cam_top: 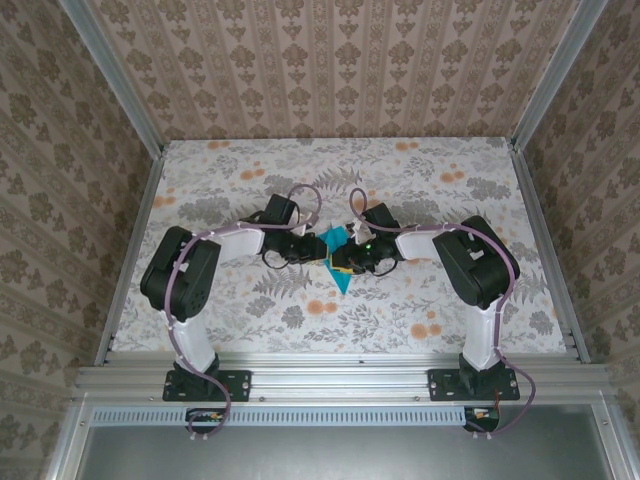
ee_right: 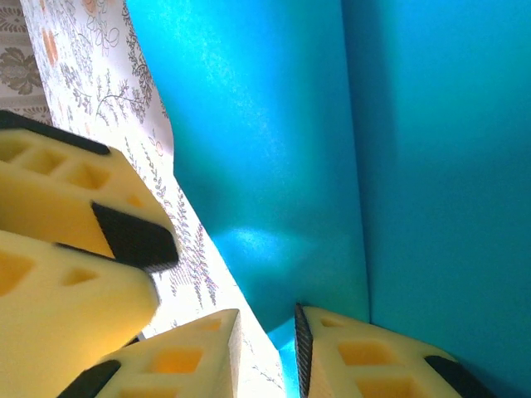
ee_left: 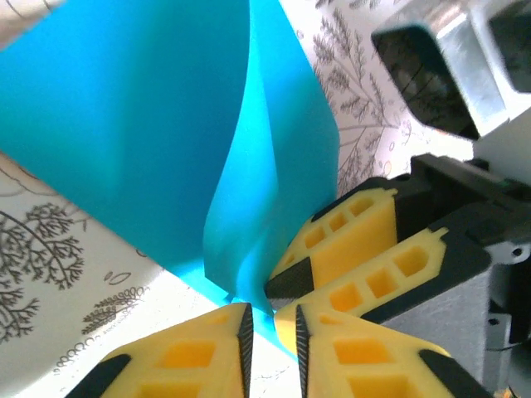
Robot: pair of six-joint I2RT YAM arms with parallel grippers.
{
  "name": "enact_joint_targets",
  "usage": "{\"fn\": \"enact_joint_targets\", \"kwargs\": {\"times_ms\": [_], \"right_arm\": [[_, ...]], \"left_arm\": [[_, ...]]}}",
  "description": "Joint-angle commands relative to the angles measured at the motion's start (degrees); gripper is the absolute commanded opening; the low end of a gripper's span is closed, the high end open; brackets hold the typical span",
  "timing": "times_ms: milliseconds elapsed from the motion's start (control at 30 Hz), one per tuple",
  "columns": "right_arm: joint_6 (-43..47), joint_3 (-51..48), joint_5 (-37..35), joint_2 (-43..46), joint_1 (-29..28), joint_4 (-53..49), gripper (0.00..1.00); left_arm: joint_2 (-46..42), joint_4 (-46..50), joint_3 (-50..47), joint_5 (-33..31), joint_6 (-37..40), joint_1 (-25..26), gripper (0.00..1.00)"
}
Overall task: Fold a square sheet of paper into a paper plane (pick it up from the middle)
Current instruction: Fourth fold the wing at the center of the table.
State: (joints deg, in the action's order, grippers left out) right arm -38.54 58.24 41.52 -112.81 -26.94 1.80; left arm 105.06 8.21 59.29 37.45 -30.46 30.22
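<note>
The teal-blue sheet of paper (cam_top: 341, 277) lies partly folded at the table's middle, between both grippers. In the left wrist view one flap of the paper (ee_left: 124, 124) curls upright, and its lower edge runs into the narrow gap of my left gripper (ee_left: 272, 342), whose jaws stand slightly apart without pinching it. The right gripper's yellow fingers (ee_left: 357, 249) press close from the right. My right gripper (ee_right: 265, 352) is open a little too, a corner of the paper (ee_right: 290, 166) reaching between its jaws beside the right pad. From above, the left gripper (cam_top: 312, 252) and right gripper (cam_top: 346, 258) nearly touch.
The flowered tabletop (cam_top: 300, 180) is boxed in by patterned walls (cam_top: 60, 180) on three sides. A metal rail (cam_top: 340, 380) carrying both arm bases runs along the near edge. The left gripper's fingers (ee_right: 75, 240) crowd the left of the right wrist view.
</note>
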Motion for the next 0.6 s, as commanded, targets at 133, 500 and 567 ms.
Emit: {"fn": "enact_joint_targets", "kwargs": {"times_ms": [133,500,567], "right_arm": [[1.1,-3.1,-5.2,-2.4,-0.6,-3.0,0.28],[1.1,-2.8,-5.2,-2.1,-0.6,-2.9,0.27],[1.1,-2.8,-5.2,-2.2,-0.6,-2.8,0.27]], "left_arm": [[0.9,3.2,3.1,-1.9,-0.6,-0.4,0.29],[3.6,10.0,5.9,-6.1,1.7,0.3,0.3],[3.5,10.3,6.1,-6.7,1.7,0.4,0.32]]}}
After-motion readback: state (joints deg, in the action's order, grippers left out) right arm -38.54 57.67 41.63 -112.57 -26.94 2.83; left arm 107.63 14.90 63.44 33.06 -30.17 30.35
